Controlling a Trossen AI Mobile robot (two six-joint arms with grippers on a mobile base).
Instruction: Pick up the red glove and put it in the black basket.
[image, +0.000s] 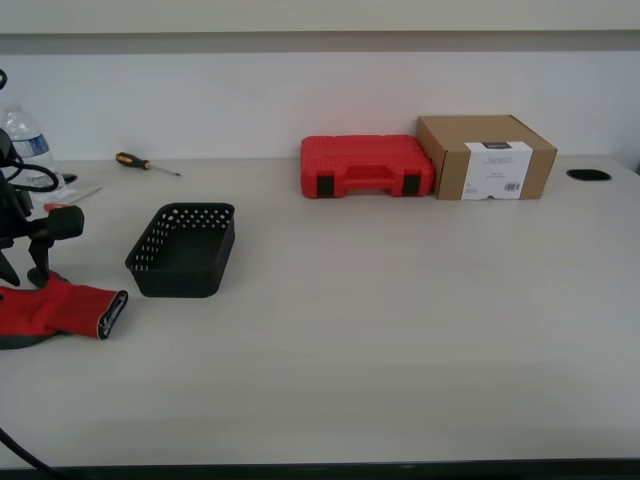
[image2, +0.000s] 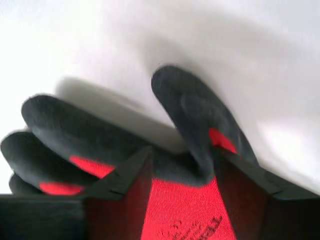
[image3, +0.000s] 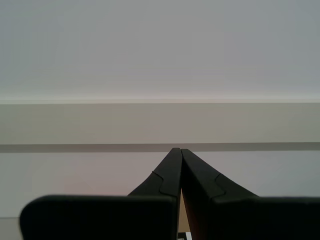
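The red glove (image: 60, 308) lies flat on the table at the exterior view's left edge, its black-edged cuff pointing toward the black basket (image: 184, 250). My first gripper (image: 22, 283) is lowered onto it. In the first wrist view the jaws of my first gripper (image2: 180, 155) stand apart, with the red glove (image2: 182, 210) fabric between them and its dark fingers spreading beyond the tips. The perforated basket sits just to the right of the glove in the exterior view. My second gripper (image3: 179, 151) is shut on nothing, facing a pale wall; it does not show in the exterior view.
A red plastic case (image: 366, 166) and a cardboard box (image: 487, 157) stand at the back of the table. A screwdriver (image: 145, 163) lies at the back left of the exterior view, near a water bottle (image: 28, 145). A dark hole (image: 588, 175) marks the far right.
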